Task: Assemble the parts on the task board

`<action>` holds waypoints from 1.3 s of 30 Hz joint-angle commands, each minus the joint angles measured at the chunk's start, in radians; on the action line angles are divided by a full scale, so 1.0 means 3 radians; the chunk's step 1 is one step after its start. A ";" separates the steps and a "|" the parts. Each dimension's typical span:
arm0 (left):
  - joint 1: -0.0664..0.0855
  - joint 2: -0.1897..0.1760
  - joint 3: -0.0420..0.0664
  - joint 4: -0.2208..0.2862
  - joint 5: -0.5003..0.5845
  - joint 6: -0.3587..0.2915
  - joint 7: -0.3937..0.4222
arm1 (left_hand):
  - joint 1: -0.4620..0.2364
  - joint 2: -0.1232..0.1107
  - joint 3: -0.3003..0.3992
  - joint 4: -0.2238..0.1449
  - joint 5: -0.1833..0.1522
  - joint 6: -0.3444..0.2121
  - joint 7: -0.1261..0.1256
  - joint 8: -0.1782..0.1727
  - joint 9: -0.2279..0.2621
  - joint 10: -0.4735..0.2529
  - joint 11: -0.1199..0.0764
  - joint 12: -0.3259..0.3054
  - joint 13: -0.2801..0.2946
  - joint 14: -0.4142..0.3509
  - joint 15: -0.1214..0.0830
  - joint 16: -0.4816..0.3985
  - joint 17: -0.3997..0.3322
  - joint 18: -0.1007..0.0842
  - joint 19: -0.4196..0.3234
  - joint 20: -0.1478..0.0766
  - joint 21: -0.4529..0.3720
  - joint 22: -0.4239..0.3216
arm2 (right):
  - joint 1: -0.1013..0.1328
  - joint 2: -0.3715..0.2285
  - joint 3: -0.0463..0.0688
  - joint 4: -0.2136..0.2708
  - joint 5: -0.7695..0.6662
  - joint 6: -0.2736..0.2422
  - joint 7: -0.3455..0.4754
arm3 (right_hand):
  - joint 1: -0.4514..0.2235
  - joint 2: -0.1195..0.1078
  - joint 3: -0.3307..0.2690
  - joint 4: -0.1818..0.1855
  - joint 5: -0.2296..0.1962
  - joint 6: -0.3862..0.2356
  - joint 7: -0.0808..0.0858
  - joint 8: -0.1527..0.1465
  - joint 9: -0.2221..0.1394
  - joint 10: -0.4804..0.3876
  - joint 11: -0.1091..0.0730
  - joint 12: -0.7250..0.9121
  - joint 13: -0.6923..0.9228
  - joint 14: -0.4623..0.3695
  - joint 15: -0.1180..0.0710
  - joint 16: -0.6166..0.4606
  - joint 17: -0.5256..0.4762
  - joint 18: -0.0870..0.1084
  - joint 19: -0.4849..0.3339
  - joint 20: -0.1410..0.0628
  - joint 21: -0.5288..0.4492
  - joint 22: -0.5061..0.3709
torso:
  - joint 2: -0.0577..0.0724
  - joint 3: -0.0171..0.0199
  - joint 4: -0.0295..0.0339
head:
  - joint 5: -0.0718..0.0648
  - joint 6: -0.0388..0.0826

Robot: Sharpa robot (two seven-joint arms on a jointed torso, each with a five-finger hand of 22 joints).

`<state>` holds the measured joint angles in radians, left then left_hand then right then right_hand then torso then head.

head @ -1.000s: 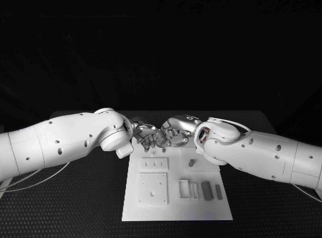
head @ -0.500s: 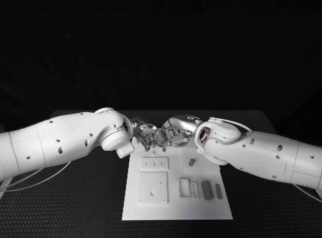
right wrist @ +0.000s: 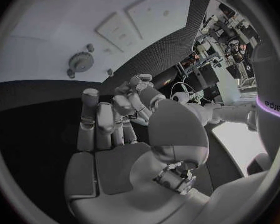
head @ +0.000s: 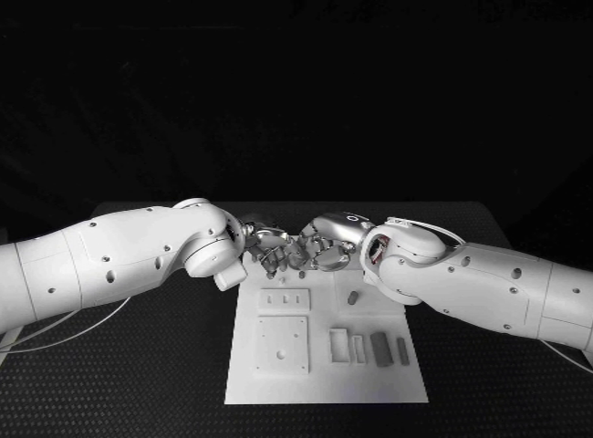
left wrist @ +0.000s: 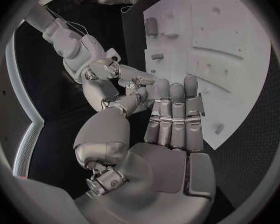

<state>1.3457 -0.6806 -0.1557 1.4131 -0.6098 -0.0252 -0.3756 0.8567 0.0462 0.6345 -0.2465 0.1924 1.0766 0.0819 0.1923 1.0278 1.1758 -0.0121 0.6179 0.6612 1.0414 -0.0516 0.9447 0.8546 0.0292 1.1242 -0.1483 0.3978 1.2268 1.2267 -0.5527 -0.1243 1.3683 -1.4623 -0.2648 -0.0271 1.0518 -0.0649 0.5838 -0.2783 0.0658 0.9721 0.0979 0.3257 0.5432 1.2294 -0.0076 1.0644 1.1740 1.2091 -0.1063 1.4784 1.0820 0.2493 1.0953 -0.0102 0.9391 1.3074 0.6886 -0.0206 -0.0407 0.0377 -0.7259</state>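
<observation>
The white task board (head: 326, 383) lies in the middle of the table. Over its far end my left hand (head: 268, 248) and my right hand (head: 328, 248) meet fingertip to fingertip. In the left wrist view my left hand (left wrist: 171, 119) has its fingers side by side, and the right hand's fingers (left wrist: 124, 77) reach in against their tips. In the right wrist view my right hand (right wrist: 112, 124) touches the left hand's fingers (right wrist: 140, 87). Whether a part sits between them is hidden. A small grey peg (head: 353, 297) and grey bars (head: 379, 349) rest on the board.
Two raised white plates (head: 282, 345) with slots sit on the board's left half. A grey gear (right wrist: 82, 62) lies on the board (right wrist: 47, 30) near its far end. Black table (head: 139, 374) surrounds the board on both sides.
My right arm has shifted a touch toward the near right. The hands stay fingertip to fingertip over the board's far end.
</observation>
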 commanded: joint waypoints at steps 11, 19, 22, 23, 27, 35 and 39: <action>0.0003 -0.0022 0.0012 -0.0035 -0.0001 0.0001 0.0076 | 0.0127 0.0086 0.0083 -0.0064 0.0009 0.0035 -0.0013 0.0027 0.0017 0.0030 -0.0013 0.0012 -0.0003 -0.0002 -0.0002 0.0027 -0.0010 0.0049 0.0029 -0.0005 -0.0015 0.0011 | -0.0031 -0.0061 -0.0012 0.0000 -0.0003 0.0079 0.0006 | -0.0037 -0.0015 0.0004 0.0025 0.0008 0.0078 0.0009 -0.0004 0.0010 -0.0013 -0.0007 -0.0014 -0.0006 -0.0019 -0.0017 -0.0004 -0.0017 0.0042 0.0024 -0.0004 -0.0003 0.0044 | 0.0002 0.0002 -0.0007 | -0.0004 -0.0010; 0.0002 -0.0024 0.0012 -0.0043 -0.0029 0.0030 0.0063 | 0.0132 0.0085 0.0084 -0.0065 0.0012 0.0038 -0.0015 0.0029 0.0022 0.0034 -0.0015 0.0014 -0.0004 0.0002 -0.0004 0.0031 -0.0013 0.0050 0.0033 -0.0007 -0.0015 0.0014 | -0.0040 -0.0100 -0.0012 0.0004 -0.0001 0.0043 -0.0001 | -0.0042 -0.0021 0.0006 0.0028 0.0008 0.0075 0.0010 -0.0008 0.0012 -0.0016 -0.0006 -0.0017 -0.0007 -0.0028 -0.0016 -0.0008 -0.0028 0.0042 0.0024 -0.0004 -0.0006 0.0043 | 0.0002 0.0004 -0.0002 | -0.0007 -0.0012; 0.0002 -0.0027 0.0011 -0.0034 -0.0077 0.0068 0.0054 | 0.0134 0.0084 0.0084 -0.0065 0.0012 0.0039 -0.0015 0.0029 0.0023 0.0035 -0.0016 0.0015 -0.0004 0.0002 -0.0004 0.0033 -0.0013 0.0050 0.0034 -0.0007 -0.0015 0.0016 | -0.0040 -0.0122 -0.0012 -0.0050 -0.0001 -0.0008 -0.0022 | -0.0046 -0.0028 0.0010 0.0030 0.0009 0.0069 0.0011 -0.0013 0.0013 -0.0020 -0.0005 -0.0021 -0.0008 -0.0044 -0.0016 -0.0015 -0.0049 0.0042 0.0022 -0.0005 -0.0010 0.0042 | 0.0002 0.0004 -0.0004 | -0.0005 -0.0009; 0.0002 -0.0029 0.0011 -0.0030 -0.0091 0.0068 0.0049 | 0.0135 0.0083 0.0084 -0.0066 0.0012 0.0040 -0.0016 0.0029 0.0024 0.0035 -0.0016 0.0015 -0.0004 0.0003 -0.0004 0.0033 -0.0014 0.0050 0.0034 -0.0007 -0.0015 0.0016 | -0.0040 -0.0130 -0.0011 -0.0085 -0.0001 -0.0030 -0.0023 | -0.0047 -0.0034 0.0012 0.0030 0.0009 0.0067 0.0012 -0.0016 0.0013 -0.0022 -0.0004 -0.0023 -0.0009 -0.0049 -0.0015 -0.0018 -0.0055 0.0042 0.0021 -0.0005 -0.0011 0.0042 | 0.0002 0.0004 -0.0004 | -0.0005 -0.0008; -0.0002 -0.0029 0.0009 -0.0019 -0.0278 0.0046 0.0025 | 0.0141 0.0080 0.0083 -0.0069 0.0012 0.0044 -0.0018 0.0031 0.0029 0.0042 -0.0019 0.0019 -0.0003 0.0008 -0.0007 0.0039 -0.0016 0.0051 0.0040 -0.0009 -0.0014 0.0021 | -0.0038 -0.0173 -0.0010 -0.0203 -0.0001 -0.0088 -0.0020 | -0.0048 -0.0046 0.0016 0.0031 0.0009 0.0062 0.0014 -0.0021 0.0016 -0.0027 -0.0002 -0.0028 -0.0010 -0.0061 -0.0014 -0.0024 -0.0070 0.0042 0.0019 -0.0005 -0.0015 0.0041 | -0.0001 0.0003 -0.0002 | -0.0006 -0.0009; -0.0012 0.0004 -0.0079 -0.0044 -0.0652 -0.0042 -0.0270 | 0.0160 0.0073 0.0080 -0.0078 0.0018 0.0064 -0.0028 0.0038 0.0045 0.0068 -0.0031 0.0035 -0.0001 0.0031 -0.0018 0.0064 -0.0021 0.0054 0.0067 -0.0018 -0.0004 0.0039 | -0.0009 -0.0205 0.0158 -0.0466 0.0437 -0.0227 0.0062 | -0.0045 -0.0052 0.0021 0.0030 0.0009 0.0062 0.0015 -0.0022 0.0018 -0.0028 -0.0002 -0.0031 -0.0011 -0.0064 -0.0013 -0.0027 -0.0075 0.0042 0.0020 -0.0006 -0.0017 0.0040 | 0.0001 0.0010 0.0002 | -0.0006 -0.0027; -0.0034 0.0054 -0.0122 -0.0097 -0.0874 -0.0110 -0.0353 | 0.0162 0.0074 0.0078 -0.0080 0.0018 0.0069 -0.0030 0.0039 0.0049 0.0076 -0.0035 0.0040 0.0001 0.0037 -0.0021 0.0072 -0.0022 0.0055 0.0075 -0.0021 -0.0001 0.0046 | 0.0065 -0.0218 0.0238 -0.0557 0.0790 -0.0281 0.0134 | -0.0042 -0.0056 0.0026 0.0028 0.0009 0.0059 0.0016 -0.0025 0.0020 -0.0030 -0.0001 -0.0035 -0.0012 -0.0087 -0.0012 -0.0037 -0.0105 0.0042 0.0017 -0.0006 -0.0021 0.0039 | 0.0002 0.0008 0.0001 | -0.0010 -0.0042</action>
<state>1.3381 -0.6699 -0.1911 1.3887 -0.7821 -0.0328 -0.4335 0.8647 0.0382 0.6363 -0.2498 0.1922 1.0895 0.0762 0.2004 1.0407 1.1937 -0.0199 0.6264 0.6614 1.0493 -0.0514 0.9605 0.8493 0.0289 1.1406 -0.1538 0.3978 1.2394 1.2399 -0.6169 -0.0566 1.2092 -1.3454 -0.3137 -0.0195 1.0428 -0.0739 0.5880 -0.2743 0.0659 0.9862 0.0903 0.3228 0.5481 1.2253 -0.0076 1.0605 1.1717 1.1883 -0.1101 1.4724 1.0509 0.2480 1.0974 -0.0123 0.9390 1.3081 0.6886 -0.0180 -0.0400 0.0359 -0.7353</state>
